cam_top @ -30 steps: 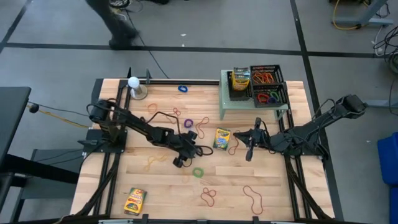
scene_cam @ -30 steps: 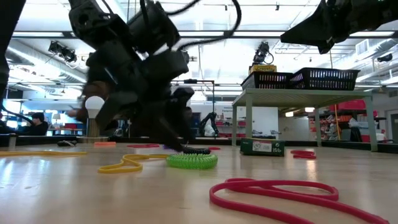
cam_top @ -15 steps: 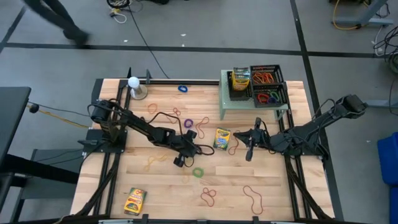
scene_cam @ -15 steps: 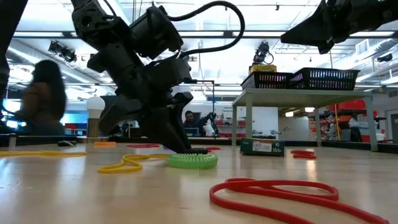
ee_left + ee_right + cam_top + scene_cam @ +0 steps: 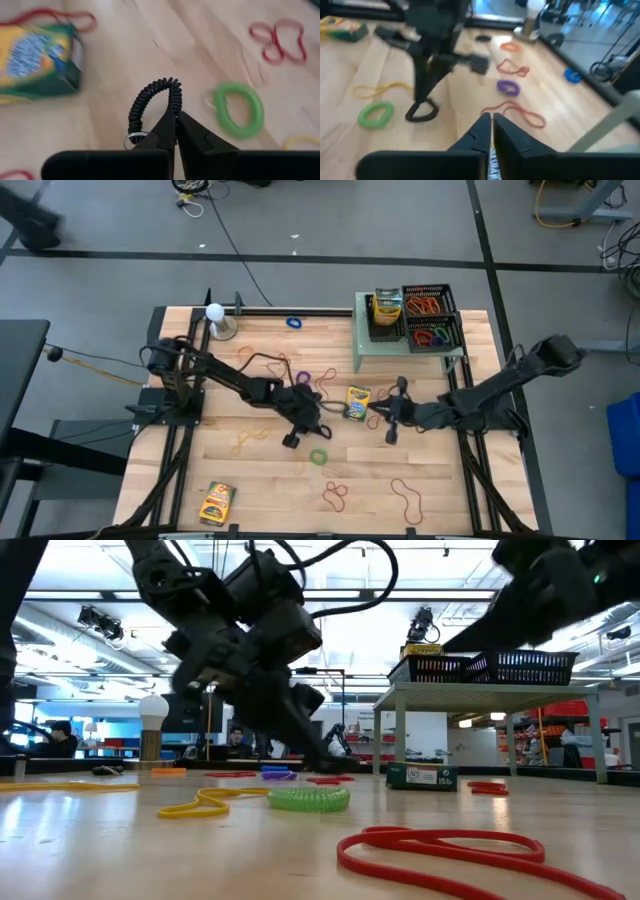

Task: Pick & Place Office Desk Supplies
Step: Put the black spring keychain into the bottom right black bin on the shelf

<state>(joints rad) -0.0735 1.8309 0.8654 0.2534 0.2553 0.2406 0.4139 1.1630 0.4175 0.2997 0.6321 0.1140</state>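
Note:
My left gripper [image 5: 175, 119] is shut on a black coiled band [image 5: 152, 100] near the table's middle [image 5: 318, 423], its fingers slanting down. A green coiled band [image 5: 239, 110] lies just beside it on the near side. A yellow-green crayon box [image 5: 357, 402] lies flat between the two grippers. My right gripper [image 5: 490, 120] hovers just right of that box [image 5: 375, 413], shut and holding nothing. A second crayon box [image 5: 218, 500] lies near the front left. Loose rubber bands lie scattered over the wood. My left gripper pinches one end of the black coiled band's loop [image 5: 173, 106] between its two fingertips, coming from above at a slant. The rest of the loop reaches out past the tips [image 5: 422, 112]. Whether its lower end rests on the table, I cannot tell.
A raised green shelf [image 5: 365, 350] at the back right carries black baskets [image 5: 430, 317] with bands and a crayon box. A white ball on a stand [image 5: 215, 312] is at the back left. Red bands [image 5: 335, 497] and a yellow band [image 5: 247, 440] lie toward the near edge.
My left gripper has shut on the black coiled band, rolled its wrist and come slightly up from the table. My right gripper has dropped lower and moved toward the crayon box.

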